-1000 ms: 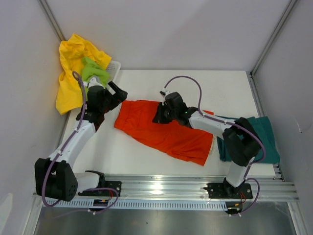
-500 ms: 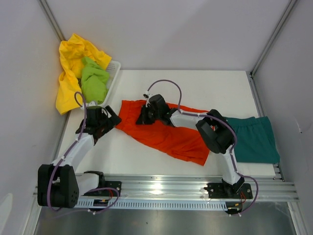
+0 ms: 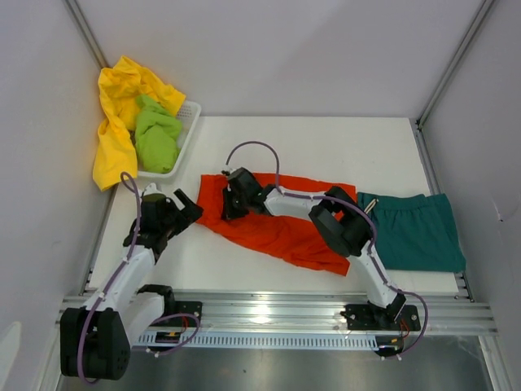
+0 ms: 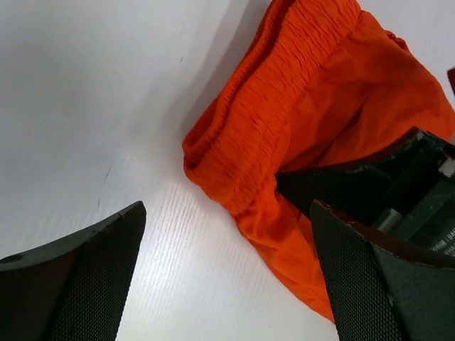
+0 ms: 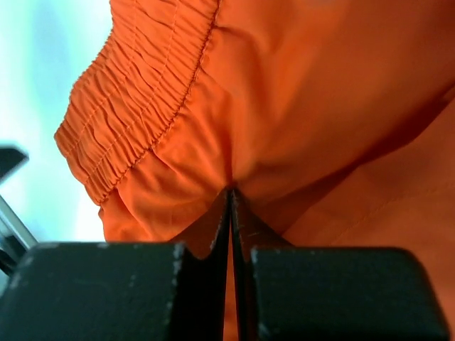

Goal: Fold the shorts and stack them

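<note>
In the top external view, the orange-red shorts (image 3: 285,232) are seen spread mid-table. Their near waistband corner is gripped by nothing, so the cloth could be dragged and bunched. The thin pinch clamped in the right gripper (image 5: 231,195), just behind the waistband, could be lost under pull. The left arm is folded low, the left gripper (image 3: 181,212) gaping empty just beside that corner. The right arm is stretched leftward across the shorts.
</note>
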Robot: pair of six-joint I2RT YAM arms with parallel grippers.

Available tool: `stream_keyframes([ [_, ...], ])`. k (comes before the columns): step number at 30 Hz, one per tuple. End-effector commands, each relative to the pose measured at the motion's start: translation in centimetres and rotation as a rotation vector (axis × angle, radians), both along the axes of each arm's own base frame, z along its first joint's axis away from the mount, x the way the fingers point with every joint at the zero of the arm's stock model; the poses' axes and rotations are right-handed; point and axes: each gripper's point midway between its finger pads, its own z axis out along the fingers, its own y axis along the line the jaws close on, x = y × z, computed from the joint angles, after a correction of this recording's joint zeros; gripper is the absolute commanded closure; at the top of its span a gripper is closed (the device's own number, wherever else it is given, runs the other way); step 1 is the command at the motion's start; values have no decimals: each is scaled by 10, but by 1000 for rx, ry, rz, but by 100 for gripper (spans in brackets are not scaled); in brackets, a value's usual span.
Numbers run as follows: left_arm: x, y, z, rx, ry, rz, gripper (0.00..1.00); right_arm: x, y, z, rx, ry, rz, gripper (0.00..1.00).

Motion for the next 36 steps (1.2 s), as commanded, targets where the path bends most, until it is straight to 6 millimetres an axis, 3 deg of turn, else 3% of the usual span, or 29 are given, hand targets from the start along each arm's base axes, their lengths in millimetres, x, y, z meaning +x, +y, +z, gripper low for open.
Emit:
stream_keyframes([
  [1, -5, -5, -2, -11, -10, -43, 1, -62, -59, -57, -304, 55, 87, 96],
  [6, -14, -10, -10, -17, 7, -80, 1, -102, -82, -50, -328, 29, 152, 96],
  [7, -17, -11, -13, -22, 9, -89, 1, -104, -80, -37, -296, 8, 158, 96],
  [8, -19, -16, -14, -38, 6, -114, 1, -115, -89, -42, -308, 19, 171, 95],
  [11, -19, -28, -13, -73, -27, -181, 1, -122, -88, -31, -290, 3, 192, 95],
  [18, -33, -35, -32, -111, 22, -204, 1, -119, -73, -16, -250, -17, 206, 91],
  [22, -37, -32, -28, -104, 1, -182, 1, -113, -69, 1, -243, -106, 178, 58],
  [26, -40, -26, -28, -107, 39, -125, 1, -102, -68, 26, -240, -222, 165, 51],
  [29, -40, -18, -18, -114, 76, -51, 1, -99, -68, 49, -232, -345, 179, 43],
  [30, -40, -18, -14, -122, 81, -43, 1, -97, -64, 67, -196, -405, 173, 41],
  [31, -33, -17, 5, -136, 42, -27, 1, -103, -66, 67, -210, -448, 200, 39],
  [33, -36, -14, 13, -139, 50, -13, 1, -100, -64, 81, -199, -530, 185, 36],
  [34, -29, -10, 34, -140, 10, 6, 1, -104, -61, 94, -181, -581, 214, 34],
  [36, -34, -6, 41, -134, 36, 24, 1, -110, -54, 108, -147, -663, 243, 30],
])
